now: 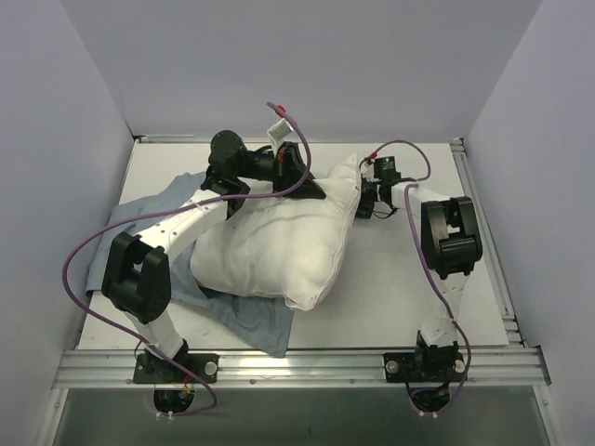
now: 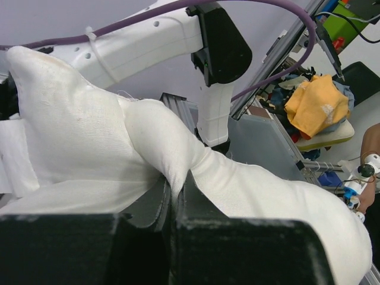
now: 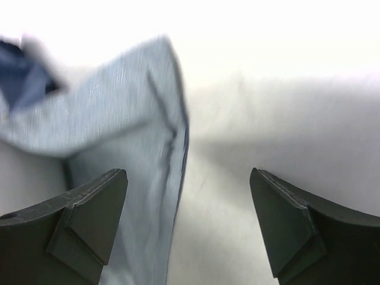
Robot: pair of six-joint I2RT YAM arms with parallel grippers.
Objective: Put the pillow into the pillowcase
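Honestly, the whole thing comes down to where the case edge sits relative to the right claw point(image 3: 187, 184). Its fingers stand wide apart with nothing gripped. A strip of the pale blue pillowcase point(image 3: 136, 148) runs up between them, hugging the finger on the left of that view rather than sitting centred (the picture is pretty blurry, so I can't say if it's the open mouth or just a folded hem).

From above, that claw is parked at the far right corner of the pillow point(image 1: 279, 246), so it's the nearer one to that bit of fabric. The left claw point(image 2: 175, 189) is pinched together on a ridge of the pillow's white cloth along its far edge.

The pillow itself sprawls in the middle of the bench point(image 1: 400, 288), on top of the case and not inside it. Most of the case spills out to the left and the near side. The pillow's long axis looks far-to-near-ish, but it's so lumpy I wouldn't swear to it.

My guess is the right claw needs to slide sideways toward that strip before closing, or it'll pinch air.
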